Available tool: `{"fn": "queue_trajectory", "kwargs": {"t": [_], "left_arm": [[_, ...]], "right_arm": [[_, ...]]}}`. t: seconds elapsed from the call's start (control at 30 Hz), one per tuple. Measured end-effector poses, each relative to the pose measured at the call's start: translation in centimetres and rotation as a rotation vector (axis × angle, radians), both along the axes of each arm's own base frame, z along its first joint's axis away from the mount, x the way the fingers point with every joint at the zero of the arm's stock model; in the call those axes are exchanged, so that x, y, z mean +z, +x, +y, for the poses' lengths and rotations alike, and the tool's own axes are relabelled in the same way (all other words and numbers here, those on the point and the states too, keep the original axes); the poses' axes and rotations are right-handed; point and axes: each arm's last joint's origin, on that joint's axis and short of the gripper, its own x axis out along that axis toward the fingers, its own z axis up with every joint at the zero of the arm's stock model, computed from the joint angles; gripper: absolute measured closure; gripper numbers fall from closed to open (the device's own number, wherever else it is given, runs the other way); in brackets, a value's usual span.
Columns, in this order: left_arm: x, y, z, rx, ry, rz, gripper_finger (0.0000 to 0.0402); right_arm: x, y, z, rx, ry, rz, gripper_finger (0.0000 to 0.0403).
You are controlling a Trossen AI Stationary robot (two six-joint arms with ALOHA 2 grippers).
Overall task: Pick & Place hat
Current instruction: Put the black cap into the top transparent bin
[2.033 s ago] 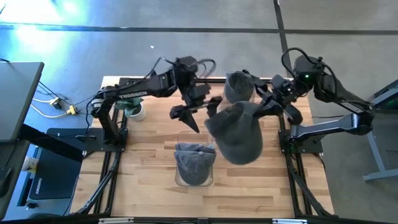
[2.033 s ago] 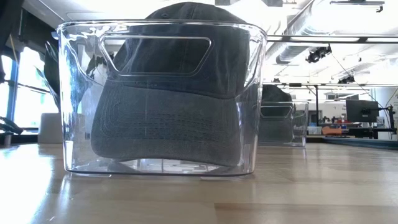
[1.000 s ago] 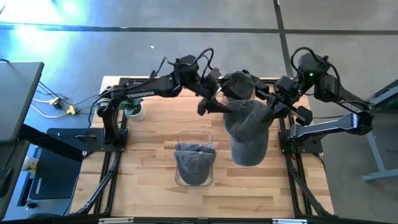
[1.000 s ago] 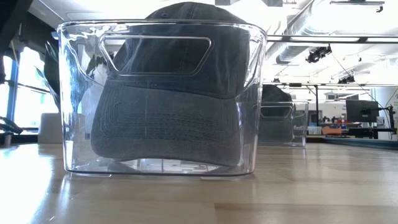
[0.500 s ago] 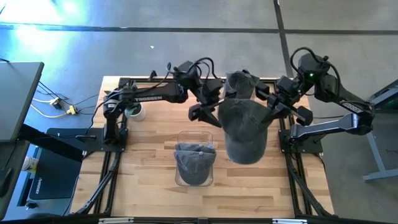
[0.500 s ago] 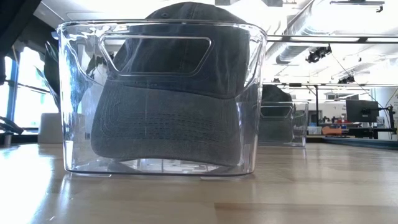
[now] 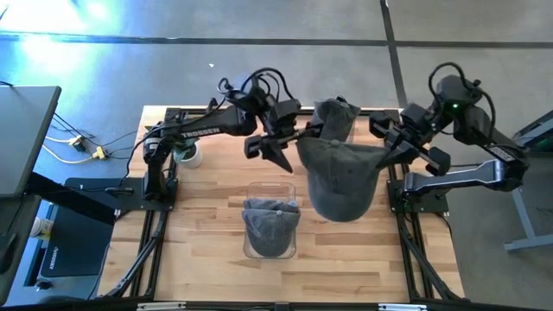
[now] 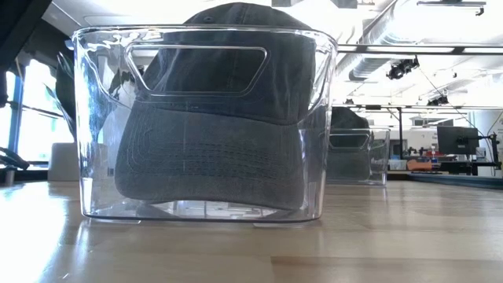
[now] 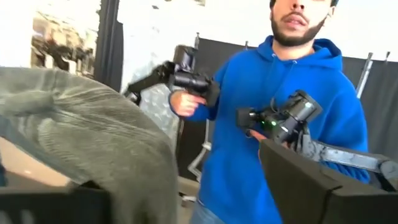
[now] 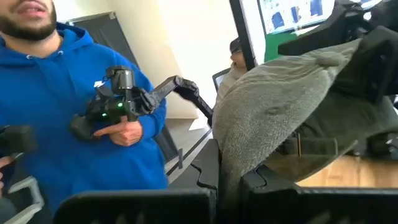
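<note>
We hold the floppy grey cloth hat (image 7: pixel 343 177) up over the wooden counter (image 7: pixel 207 225), our left gripper (image 7: pixel 289 142) still open beside one edge and right gripper (image 7: pixel 390 149) pinching the other edge in its jaws so it hangs open, near the clear plastic bin (image 7: pixel 270 226).

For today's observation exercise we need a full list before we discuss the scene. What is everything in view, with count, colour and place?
Grey fabric cap held up: one, grey, in the air between both arms above the table's right half.
Grey cap in the near bin: one, grey, inside the clear plastic bin at table centre.
Far clear bin with a grey cap: one, at the table's back edge.
Wooden table: one, light wood.
White cup: one, back left of the table.
Person in a blue hoodie: one, beyond the table, holding dark control handles.
Left hand: dark, at the held cap's left edge.
Right hand: dark, at its right edge.
</note>
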Motion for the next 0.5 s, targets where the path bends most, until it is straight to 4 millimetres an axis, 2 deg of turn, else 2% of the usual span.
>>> {"fn": "queue_trajectory", "kwargs": {"t": [0.2, 0.43, 0.5], "left_arm": [[0.6, 0.0, 0.4, 0.086, -0.042, -0.039, 0.0235], [-0.4, 0.7, 1.4, 0.208, -0.061, 0.016, 0.0325], [-0.7, 0.9, 2.0, 0.268, -0.068, 0.030, 0.0355]], "right_arm": [[0.0, 0.0, 0.0, -0.019, -0.002, 0.000, 0.0401], [-0.4, 0.9, -0.3, -0.020, 0.005, 0.027, 0.0390], [-0.4, 1.1, -0.4, -0.077, 0.018, 0.038, 0.0384]]}}
